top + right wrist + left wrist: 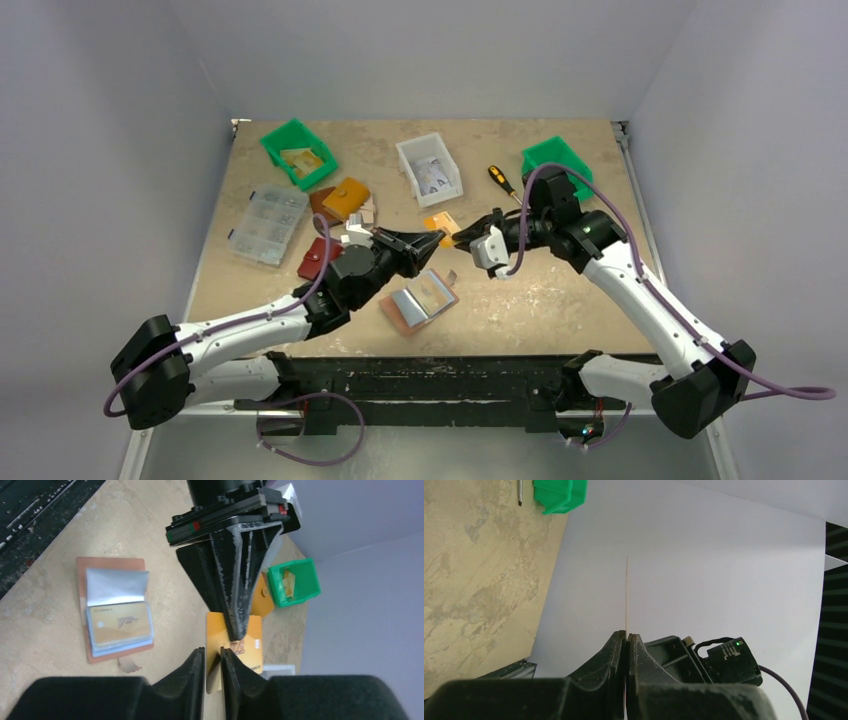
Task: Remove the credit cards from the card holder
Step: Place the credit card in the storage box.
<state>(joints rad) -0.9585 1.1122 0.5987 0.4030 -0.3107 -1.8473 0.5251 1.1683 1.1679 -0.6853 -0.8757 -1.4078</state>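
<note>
Left gripper (428,241): clenched on the orange-gold card (443,222), which it holds above the table (520,300) at the centre of the top view. In its own wrist view the fingers (616,650) meet, and the card shows only as a thin upright edge.
Right gripper (212,654): jaws slightly parted, tips facing the left gripper. A shaded corner of the orange-gold card sits in the gap; contact with the pads cannot be made out.
Card holder (110,564): lies open and flat on the table, lower centre of the top view, below both grippers.
Tan-gold card (120,625): in the holder's clear sleeve. Cards beneath it show only as pale edges.
Hard to see: print on both cards is too small to read. The green bin (550,155), upper right of the top view, is partly behind the right arm. The screwdriver (519,492) is cut off by the upper edge of the left wrist view.
</note>
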